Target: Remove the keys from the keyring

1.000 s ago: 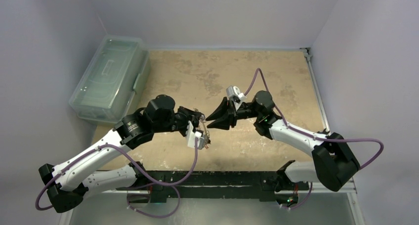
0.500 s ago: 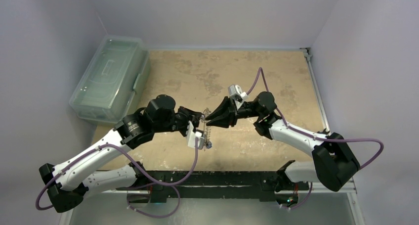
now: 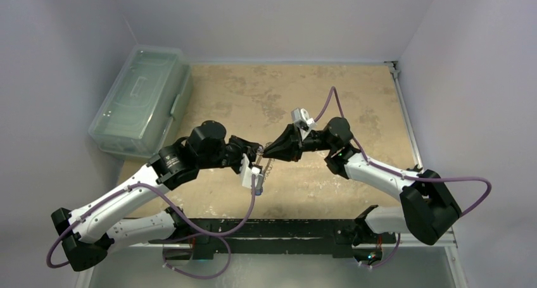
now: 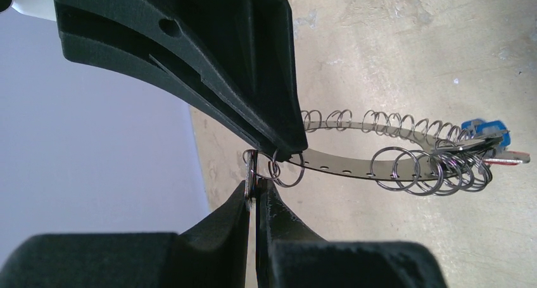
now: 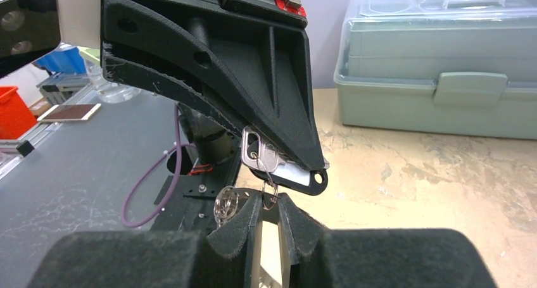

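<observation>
Clamping a silver key (image 5: 253,154) in the left gripper (image 4: 252,199), tip to tip with the right gripper (image 5: 269,202), narrowly parted round a split ring (image 5: 270,198), grip impossible to tell; leaving the keyring (image 4: 354,164) stretching sideways from that pinch, keys (image 4: 487,133) bunched at its far end.

Pale lilac walls (image 3: 63,35) enclose a scuffed tan tabletop (image 3: 253,88) with a translucent box (image 3: 139,98).

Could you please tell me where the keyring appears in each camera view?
Top external: keyring, centre, between left pincer and right pincer.
Left wrist: centre-right, band running right from the left pincer.
Right wrist: band unclear; one key sits centre, inside the left pincer.
Shared: mottled tan table.
</observation>
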